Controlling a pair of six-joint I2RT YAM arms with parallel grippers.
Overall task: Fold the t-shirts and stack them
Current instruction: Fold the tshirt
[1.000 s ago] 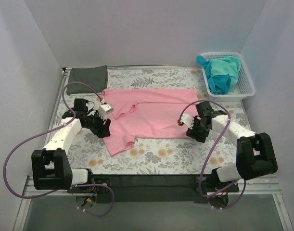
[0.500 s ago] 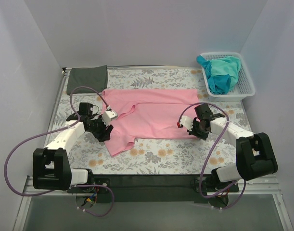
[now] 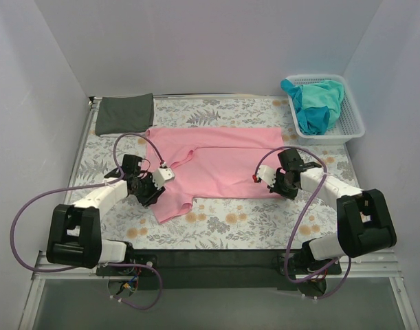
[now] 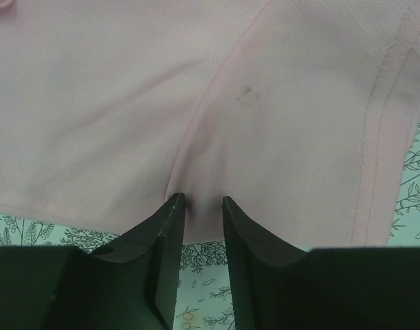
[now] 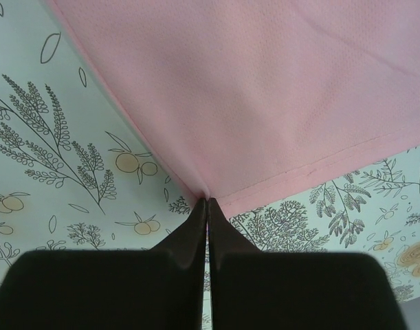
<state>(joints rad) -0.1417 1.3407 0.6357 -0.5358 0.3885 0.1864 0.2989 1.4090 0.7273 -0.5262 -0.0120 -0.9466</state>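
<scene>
Floral tablecloth [image 3: 251, 220] covers the table | pink t-shirt [image 3: 216, 165] lies spread mid-frame | white mesh basket [image 3: 354, 120], upper right, holds the teal t-shirt [image 3: 316, 110] | charcoal t-shirt [image 3: 124, 113] lies folded, upper left | left gripper [image 4: 199, 201] is closing on a ridge of pink cloth at the near edge | right gripper [image 5: 207, 203] is clenched on the pink corner

Plain pale lilac-white walls on 3 sides: back wall [image 3: 210, 41], left wall [image 3: 31, 103], right wall [image 3: 395, 69]. Tabletop [image 3: 93, 98] covered w/ floral tablecloth [image 3: 230, 223]: grey-green leaves, orange blossoms on white. Black strip [image 3: 216, 258] along near edge, metal rail [image 3: 216, 278] just below. Grey floor [image 3: 216, 309] beneath. Soft, even light throughout.
</scene>
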